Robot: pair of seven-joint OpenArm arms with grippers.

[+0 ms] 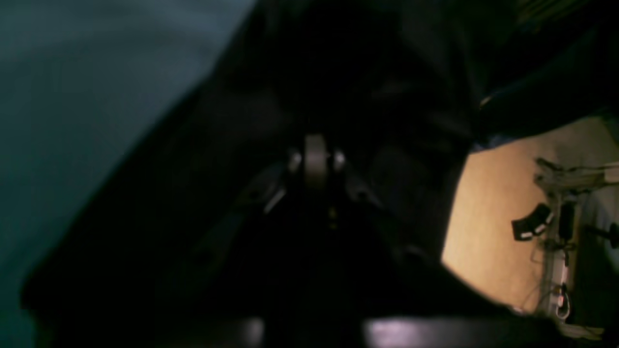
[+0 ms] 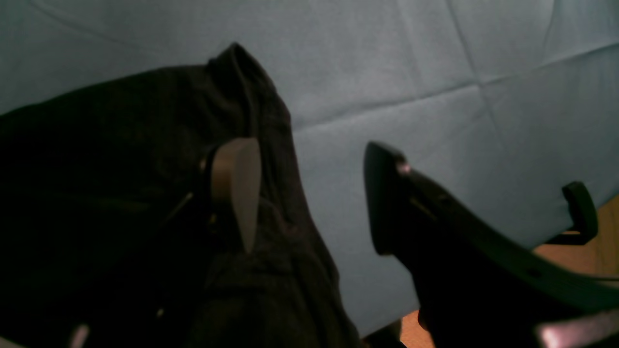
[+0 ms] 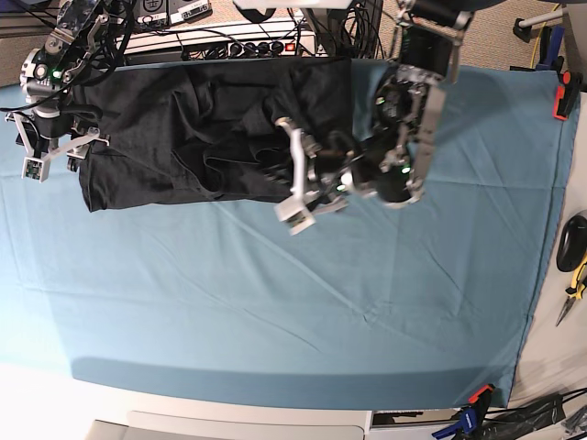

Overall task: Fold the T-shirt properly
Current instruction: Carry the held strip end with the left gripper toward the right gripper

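The black T-shirt [image 3: 183, 128] lies crumpled along the far edge of the teal table cover [image 3: 275, 293]. My left gripper [image 3: 280, 170] is at its near right part. In the left wrist view the fingertips [image 1: 315, 162] are pressed together, shut on nothing, above dark T-shirt cloth [image 1: 387, 96] that lies below them. My right gripper [image 3: 73, 151] is at the shirt's left end. In the right wrist view it [image 2: 309, 193] stands open. One pad [image 2: 237, 188] is over the T-shirt's edge [image 2: 121, 169] and the other finger [image 2: 387, 193] over bare cover. No print shows.
Power strips and cables [image 3: 220, 41] run behind the table's far edge. Hand tools [image 3: 573, 247] lie off the right side. An orange clamp [image 3: 561, 96] and another clamp [image 3: 477, 396] pin the cover. A black clamp [image 2: 578, 203] grips the table edge, with wooden floor [image 1: 483, 217] beyond.
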